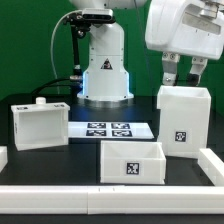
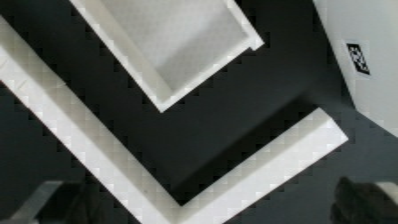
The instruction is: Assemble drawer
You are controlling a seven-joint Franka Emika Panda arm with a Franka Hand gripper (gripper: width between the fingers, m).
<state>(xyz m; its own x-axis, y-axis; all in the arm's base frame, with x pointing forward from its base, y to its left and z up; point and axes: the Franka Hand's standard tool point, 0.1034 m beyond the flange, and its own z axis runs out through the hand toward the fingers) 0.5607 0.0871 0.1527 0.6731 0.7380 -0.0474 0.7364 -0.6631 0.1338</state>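
Observation:
The large white casing stands upright at the exterior view's right, its tag facing front. My gripper hangs just above its top edge, open and empty. One shallow tray with a small knob on top stands at the exterior view's left. A second tray with a tag stands in front at the middle. In the wrist view my gripper has its dark fingertips wide apart. White edges meeting in a corner lie between them, and a pale panel lies beyond.
The marker board lies flat between the trays and the robot base. White rails run along the table's right side, left side and front. Part of a tag shows at the wrist view's edge.

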